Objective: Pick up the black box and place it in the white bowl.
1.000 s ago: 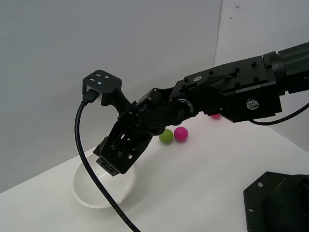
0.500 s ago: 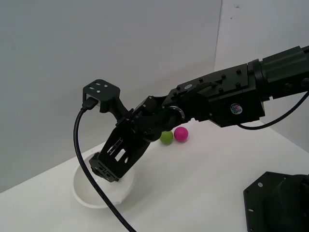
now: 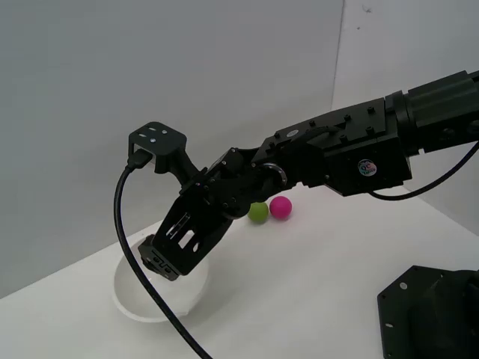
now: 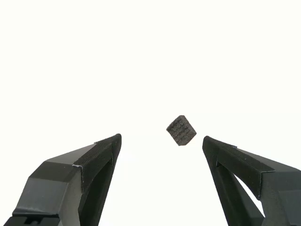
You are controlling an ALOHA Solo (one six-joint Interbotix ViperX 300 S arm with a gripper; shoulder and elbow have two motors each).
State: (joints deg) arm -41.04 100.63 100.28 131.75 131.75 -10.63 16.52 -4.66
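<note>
In the wrist view the black box, a tiny matte cube, sits tilted on a plain white surface beyond my two fingertips and touches neither. My gripper is open with a wide gap and nothing in it. The exterior view shows my gripper reaching down over the white bowl, at the exterior view's left on the table. My gripper hides the bowl's inside there, so the box does not show in that view.
A green ball and a pink ball lie on the white table behind the arm. A black base block stands at the exterior view's lower right. A black cable hangs from the wrist camera across the bowl.
The arm shifted slightly lower and toward the exterior view's left, keeping the gripper over the bowl. Over the last half second it has barely moved.
</note>
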